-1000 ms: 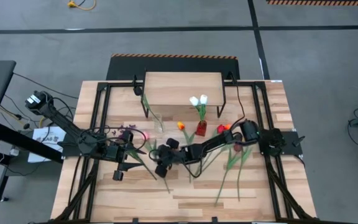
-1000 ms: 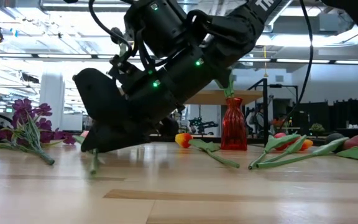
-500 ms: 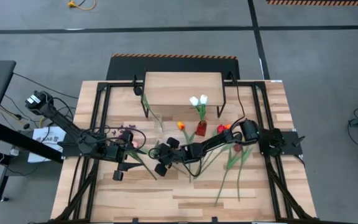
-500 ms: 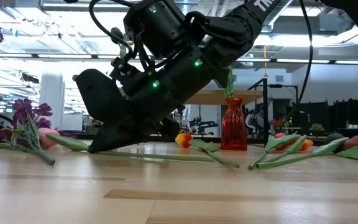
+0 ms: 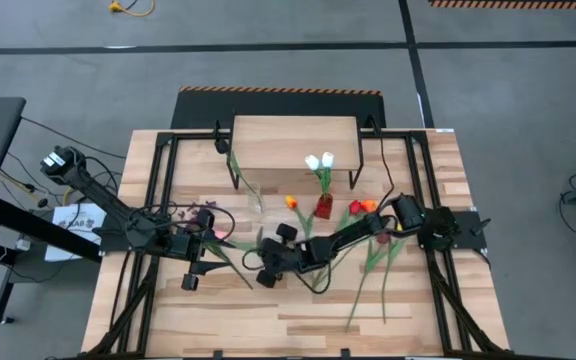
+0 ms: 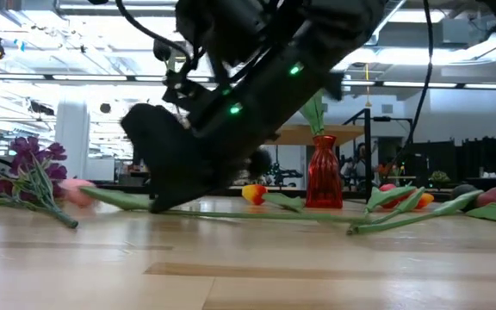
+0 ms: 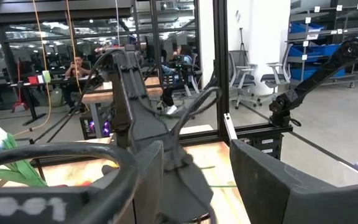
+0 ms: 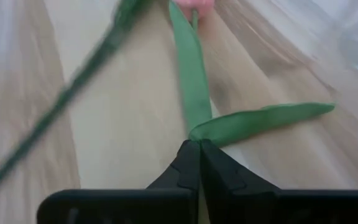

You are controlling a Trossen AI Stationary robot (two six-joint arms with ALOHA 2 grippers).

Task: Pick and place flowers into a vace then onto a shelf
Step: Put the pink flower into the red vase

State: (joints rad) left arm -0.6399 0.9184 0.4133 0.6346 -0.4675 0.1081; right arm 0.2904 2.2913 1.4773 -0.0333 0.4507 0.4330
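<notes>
Grasp step — right claw [image 8: 199, 149] clenched on pink tulip's [image 6: 77, 191] stem at the table [image 5: 298, 310]; next, lift it clear toward the red vase [image 6: 322, 172] — left claw [image 5: 200, 258] idle, part open

My matt black plastic pincer [image 8: 199, 163] sits over the smooth, pale wood worktop [image 8: 129, 124]; the red vase [image 6: 323, 171] looks like glossy glass.

light: bright overhead, even | blur: clear, right wrist view | shadows: soft
</notes>
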